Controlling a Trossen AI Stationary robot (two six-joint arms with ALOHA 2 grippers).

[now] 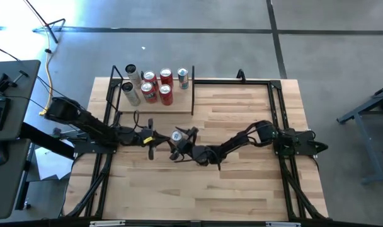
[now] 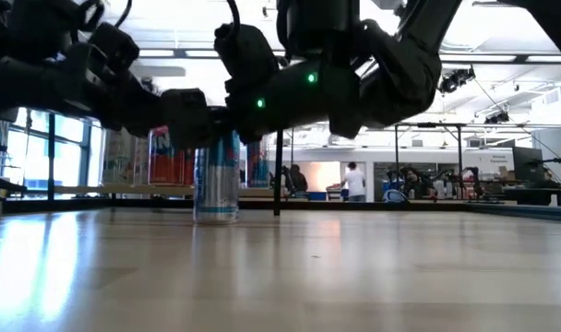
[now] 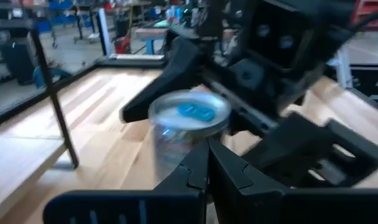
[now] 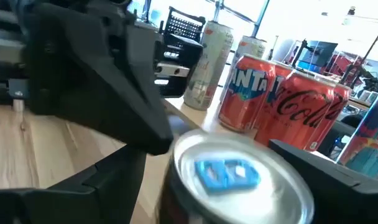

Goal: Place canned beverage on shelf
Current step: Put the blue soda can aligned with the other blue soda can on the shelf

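A silver-and-blue can (image 1: 177,135) stands upright on its base on the wooden tabletop (image 1: 242,183), near the middle; it also shows in the low view (image 2: 216,175). My right gripper (image 1: 181,142) is open, with one finger on each side of the can's upper part (image 4: 229,171). My left gripper (image 1: 155,140) is shut and empty, its tips (image 3: 207,163) pointing at the can from the table's left, a short way off. The shelf (image 1: 179,108), a small pale board with black rod ends, stands at the far left and holds several cans (image 1: 157,88). My right gripper stands level around the can's upper wall (image 4: 176,186), coming from the table's right. One finger (image 4: 114,177) leaves a thin gap at the can. Whether the other finger (image 4: 326,177) touches it, I cannot tell. The can stands upright on the table.
On the shelf stand red Fanta (image 4: 248,93) and Coca-Cola (image 4: 307,109) cans, silver cans (image 1: 131,85) and a blue one (image 1: 182,77). Black rails (image 1: 276,120) edge the tabletop. The board's near strip and the table's near half are bare wood.
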